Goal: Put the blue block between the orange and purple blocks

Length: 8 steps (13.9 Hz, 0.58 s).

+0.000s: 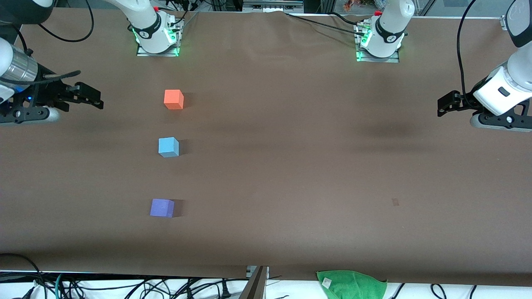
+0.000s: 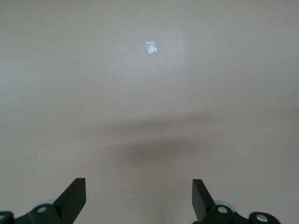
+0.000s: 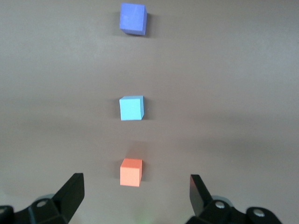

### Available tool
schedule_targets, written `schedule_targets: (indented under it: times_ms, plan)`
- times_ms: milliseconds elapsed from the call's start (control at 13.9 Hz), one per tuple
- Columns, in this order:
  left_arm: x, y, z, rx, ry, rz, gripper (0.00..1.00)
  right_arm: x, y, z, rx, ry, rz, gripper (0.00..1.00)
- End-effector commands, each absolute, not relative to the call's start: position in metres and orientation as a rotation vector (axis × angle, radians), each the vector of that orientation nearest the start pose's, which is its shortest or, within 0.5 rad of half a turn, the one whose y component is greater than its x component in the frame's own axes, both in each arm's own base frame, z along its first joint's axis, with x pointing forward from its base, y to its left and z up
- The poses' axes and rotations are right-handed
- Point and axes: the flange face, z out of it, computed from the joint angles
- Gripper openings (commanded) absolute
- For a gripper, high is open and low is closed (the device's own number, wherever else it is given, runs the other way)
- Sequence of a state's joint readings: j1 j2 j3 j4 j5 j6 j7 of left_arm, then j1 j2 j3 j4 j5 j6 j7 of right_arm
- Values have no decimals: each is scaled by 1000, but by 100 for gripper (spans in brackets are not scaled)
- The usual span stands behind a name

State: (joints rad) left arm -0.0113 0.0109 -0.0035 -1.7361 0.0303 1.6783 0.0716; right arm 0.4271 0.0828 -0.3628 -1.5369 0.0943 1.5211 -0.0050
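Three cubes lie apart in a line on the brown table, toward the right arm's end. The orange block (image 1: pixel 173 99) is farthest from the front camera, the blue block (image 1: pixel 168 147) is in the middle, and the purple block (image 1: pixel 161 207) is nearest. The right wrist view shows the same line: orange (image 3: pixel 131 172), blue (image 3: pixel 131 108), purple (image 3: pixel 133 18). My right gripper (image 1: pixel 93 98) hangs open and empty above the right arm's end of the table, apart from the blocks (image 3: pixel 135 189). My left gripper (image 1: pixel 443 105) is open and empty over the left arm's end (image 2: pixel 138 186).
A green cloth (image 1: pixel 351 284) lies at the table's near edge. A small pale mark (image 1: pixel 395 202) sits on the table toward the left arm's end and also shows in the left wrist view (image 2: pixel 151 47). The arm bases (image 1: pixel 157 39) (image 1: pixel 379 41) stand at the table's farthest edge.
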Motion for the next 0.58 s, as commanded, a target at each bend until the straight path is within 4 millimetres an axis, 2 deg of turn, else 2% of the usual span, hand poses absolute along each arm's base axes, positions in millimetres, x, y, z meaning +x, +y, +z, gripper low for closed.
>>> schedule_targets:
  times_ms: [0,144,505]
  plan:
    - [559,-5,553,-3122,133,104,100,547,53,602,-3078,-152,154,100]
    - [559,-5,552,-3122,133,109,100,545,54,604,-3149,-200,154,100]
    - [560,-5,552,-3122,135,109,100,549,58,605,-3153,-188,149,100]
